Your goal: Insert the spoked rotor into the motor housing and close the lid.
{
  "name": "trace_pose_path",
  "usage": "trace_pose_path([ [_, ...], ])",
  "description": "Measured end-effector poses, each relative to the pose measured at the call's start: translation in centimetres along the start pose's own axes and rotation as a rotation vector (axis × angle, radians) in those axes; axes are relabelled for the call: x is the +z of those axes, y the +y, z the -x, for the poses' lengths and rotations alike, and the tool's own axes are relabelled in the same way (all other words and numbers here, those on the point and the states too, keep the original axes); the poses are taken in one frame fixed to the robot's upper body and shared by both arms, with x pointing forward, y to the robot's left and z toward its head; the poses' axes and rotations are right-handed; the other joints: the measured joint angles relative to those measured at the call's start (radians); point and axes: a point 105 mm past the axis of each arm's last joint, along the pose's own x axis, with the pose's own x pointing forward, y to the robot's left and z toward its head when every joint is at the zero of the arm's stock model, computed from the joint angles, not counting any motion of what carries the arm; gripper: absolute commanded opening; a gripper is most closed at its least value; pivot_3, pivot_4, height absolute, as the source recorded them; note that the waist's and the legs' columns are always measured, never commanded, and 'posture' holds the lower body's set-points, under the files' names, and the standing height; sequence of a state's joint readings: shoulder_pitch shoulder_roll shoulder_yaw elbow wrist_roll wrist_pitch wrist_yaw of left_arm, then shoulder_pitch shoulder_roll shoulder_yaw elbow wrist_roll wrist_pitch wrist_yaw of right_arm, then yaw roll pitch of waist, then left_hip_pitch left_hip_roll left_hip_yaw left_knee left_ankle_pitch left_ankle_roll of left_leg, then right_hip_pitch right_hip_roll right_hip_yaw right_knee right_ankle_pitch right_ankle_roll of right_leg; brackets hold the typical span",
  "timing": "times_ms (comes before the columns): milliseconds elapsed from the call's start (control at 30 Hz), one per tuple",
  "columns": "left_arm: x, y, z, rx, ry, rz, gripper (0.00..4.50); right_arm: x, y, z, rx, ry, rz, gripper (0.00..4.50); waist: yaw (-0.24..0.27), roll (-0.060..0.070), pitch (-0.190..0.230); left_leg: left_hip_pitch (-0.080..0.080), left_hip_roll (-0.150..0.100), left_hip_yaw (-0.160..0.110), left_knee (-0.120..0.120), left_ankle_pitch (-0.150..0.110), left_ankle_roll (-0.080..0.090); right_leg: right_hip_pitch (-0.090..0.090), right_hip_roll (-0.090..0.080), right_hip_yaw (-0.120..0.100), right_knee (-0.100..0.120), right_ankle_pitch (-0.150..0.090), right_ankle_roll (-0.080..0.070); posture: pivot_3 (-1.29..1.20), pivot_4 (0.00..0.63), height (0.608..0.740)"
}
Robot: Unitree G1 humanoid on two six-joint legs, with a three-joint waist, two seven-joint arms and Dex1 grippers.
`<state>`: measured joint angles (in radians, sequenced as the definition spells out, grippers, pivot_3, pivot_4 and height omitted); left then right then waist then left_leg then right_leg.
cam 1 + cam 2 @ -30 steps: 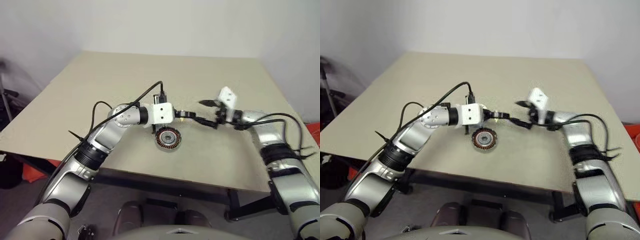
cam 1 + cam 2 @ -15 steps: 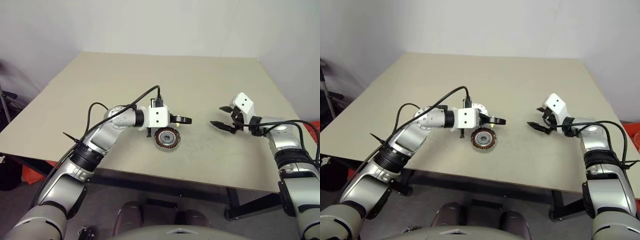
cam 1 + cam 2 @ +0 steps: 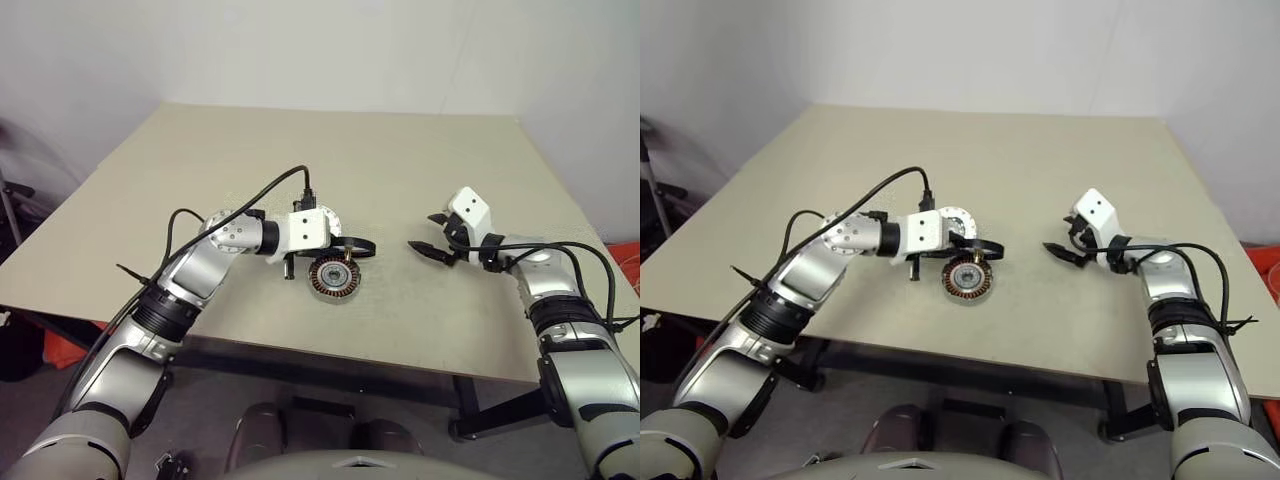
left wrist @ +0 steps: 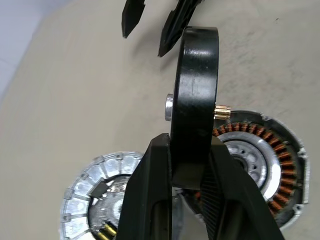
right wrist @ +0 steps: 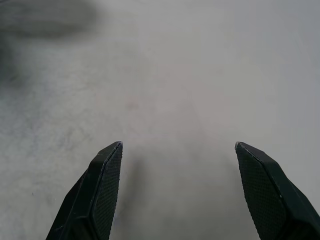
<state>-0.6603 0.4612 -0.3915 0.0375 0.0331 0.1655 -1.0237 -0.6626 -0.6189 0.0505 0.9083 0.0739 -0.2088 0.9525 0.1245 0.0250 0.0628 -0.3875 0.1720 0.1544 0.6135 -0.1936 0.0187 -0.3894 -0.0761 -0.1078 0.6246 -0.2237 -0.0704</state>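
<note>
Pinching a smooth black disc (image 4: 195, 75) edge-on, left gripper (image 4: 189, 140) hovers just above the copper-wound round motor housing (image 4: 270, 165) on the matte beige table (image 3: 300, 150), ribbed silver lid (image 4: 95, 200) beside it; right gripper (image 3: 422, 232) farther off, jaws wide, empty.

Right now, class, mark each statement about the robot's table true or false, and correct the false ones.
1. The right gripper is open and holds nothing. True.
2. The left gripper is empty. False: it is shut on a black round part, held on edge.
3. The motor housing lies on the table with its copper windings showing. True.
4. The right gripper touches the motor housing. False: it is well off to the side, with bare table between.
</note>
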Motion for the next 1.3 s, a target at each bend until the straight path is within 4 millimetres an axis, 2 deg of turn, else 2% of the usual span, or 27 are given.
trace_pose_path([
  [300,-0.6,0.5,1.6,0.000,0.038,-0.050,0.39,-0.2,0.1,-0.4,-0.022,-0.005,-0.016,3.99,0.000,0.000,0.000,0.000,0.000,0.000,0.000,-0.001,-0.002,0.000,0.000,0.000,0.000,0.000,0.000,0.00,0.000,0.740],
  [500,-0.5,2.1,1.6,0.062,0.060,-0.175,0.39,0.0,0.4,-0.9,-0.017,-0.014,-0.022,3.99,-0.001,0.000,0.000,0.000,0.000,0.000,0.000,-0.001,-0.002,0.000,0.000,0.000,0.000,0.000,0.000,0.00,0.000,0.740],
  [667,-0.5,1.2,0.8,0.030,0.057,-0.247,0.39,0.4,0.4,-1.1,-0.014,-0.025,-0.017,3.99,0.000,0.000,0.000,0.000,0.000,0.000,0.000,-0.001,-0.001,0.000,0.000,0.000,0.000,0.000,0.000,0.00,0.000,0.740],
  [867,-1.7,-0.3,0.4,-0.031,0.077,-0.243,0.39,0.6,0.4,-1.2,-0.013,-0.029,-0.016,3.99,0.000,0.000,0.000,0.000,0.000,0.000,0.000,-0.001,-0.002,0.000,0.000,0.000,0.000,0.000,0.000,0.00,0.000,0.740],
  [1000,-2.6,-0.3,1.1,-0.046,0.112,-0.278,0.39,0.6,0.4,-1.3,-0.013,-0.030,-0.016,3.99,-0.001,0.000,0.000,0.000,0.000,0.000,0.000,-0.001,-0.002,0.000,0.000,0.000,0.000,0.000,0.000,0.00,0.000,0.740],
  [1300,-3.6,0.3,0.7,-0.005,0.126,-0.348,0.39,0.7,0.9,-1.8,-0.003,-0.042,-0.023,3.99,-0.001,0.000,0.000,0.001,0.000,0.000,0.000,-0.001,-0.002,0.000,0.000,0.000,0.001,0.000,0.000,0.00,0.000,0.740],
])
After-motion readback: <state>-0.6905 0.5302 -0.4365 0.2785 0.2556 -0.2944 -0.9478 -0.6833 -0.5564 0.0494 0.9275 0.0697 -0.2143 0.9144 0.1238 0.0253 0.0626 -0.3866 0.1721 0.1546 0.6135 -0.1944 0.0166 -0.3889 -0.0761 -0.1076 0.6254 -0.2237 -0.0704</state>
